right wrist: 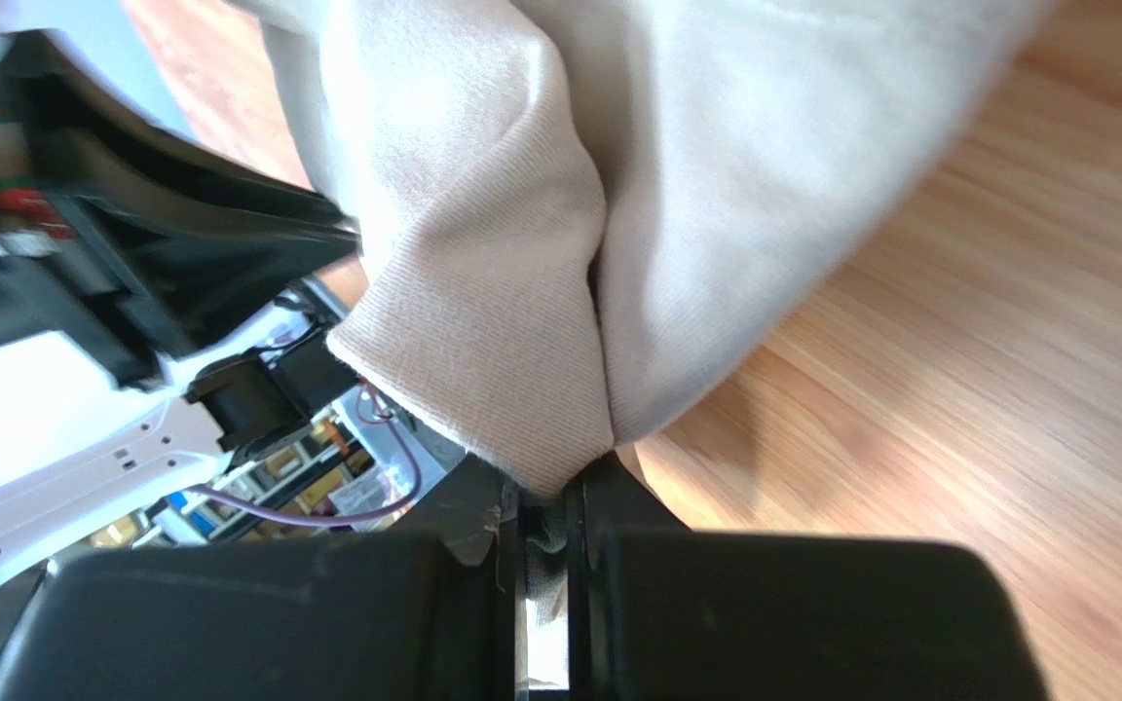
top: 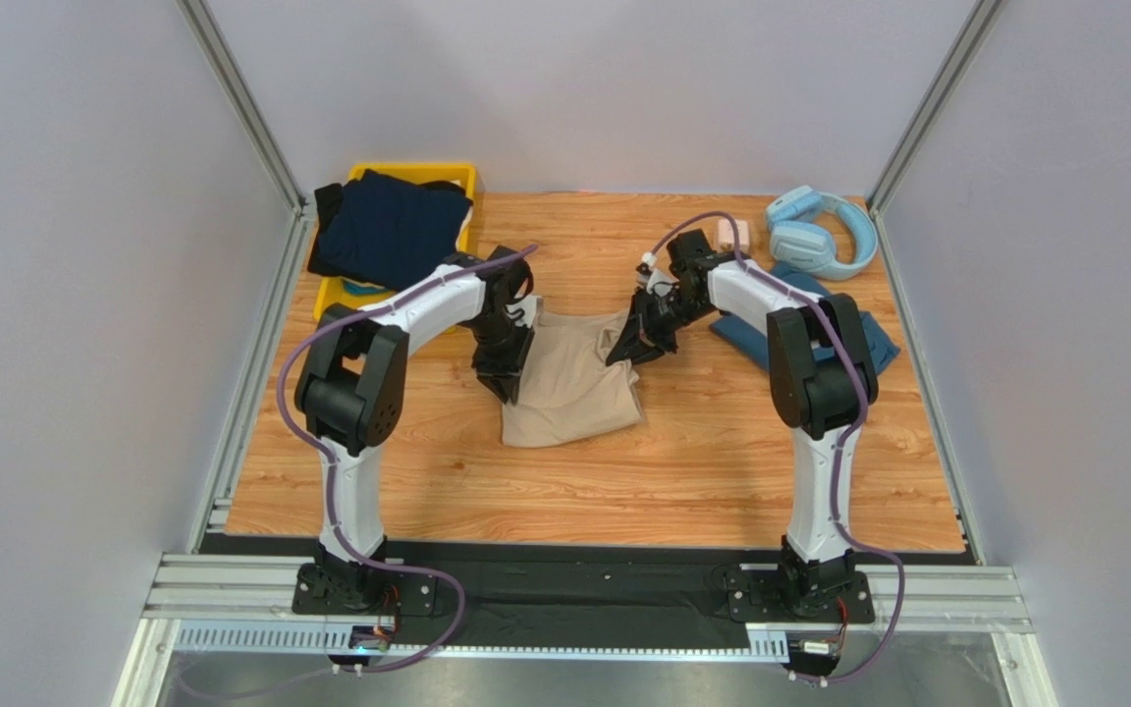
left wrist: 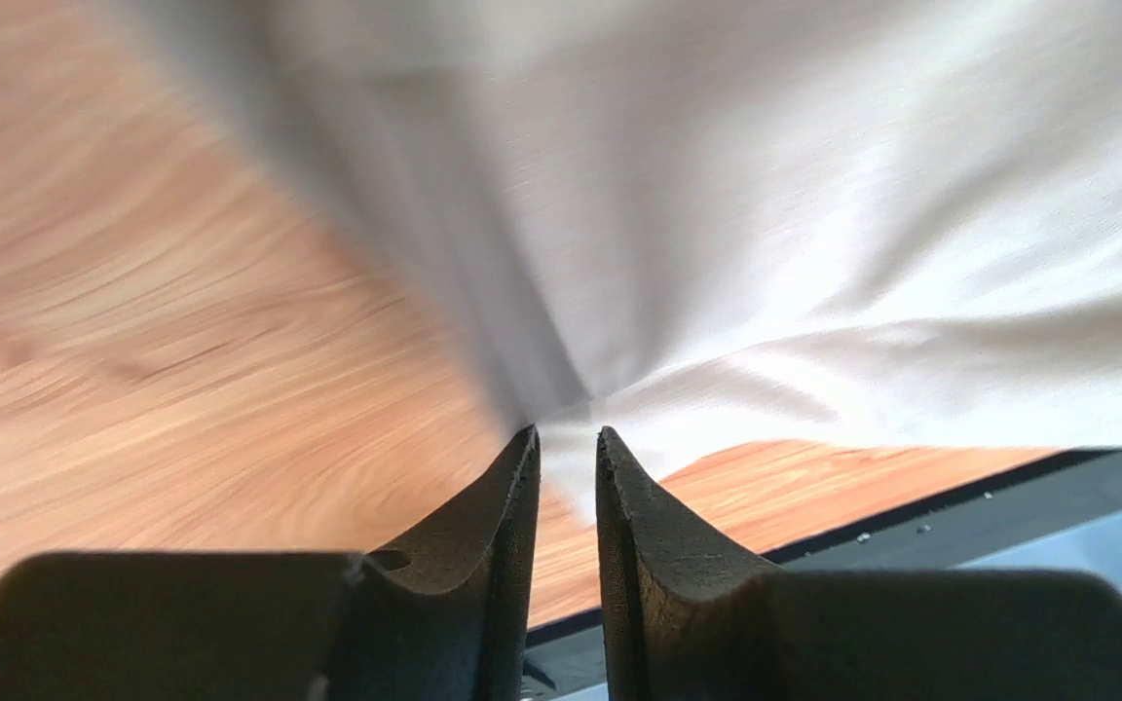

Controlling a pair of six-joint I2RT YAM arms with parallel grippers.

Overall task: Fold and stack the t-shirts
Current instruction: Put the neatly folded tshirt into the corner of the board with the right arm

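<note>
The beige t-shirt [top: 572,391] lies partly folded in the middle of the table, its far edge lifted. My left gripper [top: 505,371] is at its left edge. In the left wrist view the jaws stand narrowly apart and my left gripper [left wrist: 567,435] is at a corner of the pale cloth [left wrist: 816,219], whose creases run to the tips. My right gripper [top: 628,346] is at the shirt's right edge. In the right wrist view my right gripper [right wrist: 570,475] is shut on a bunched fold of the beige cloth [right wrist: 670,175]. The dark navy t-shirt [top: 387,229] lies on a yellow bin. The teal-blue t-shirt [top: 870,342] lies flat under the right arm.
The yellow bin [top: 424,171] stands at the back left corner. Light-blue headphones [top: 822,231] lie at the back right corner. Metal frame posts and grey walls border the wooden table [top: 601,486]. A black strip runs along the near edge by the arm bases.
</note>
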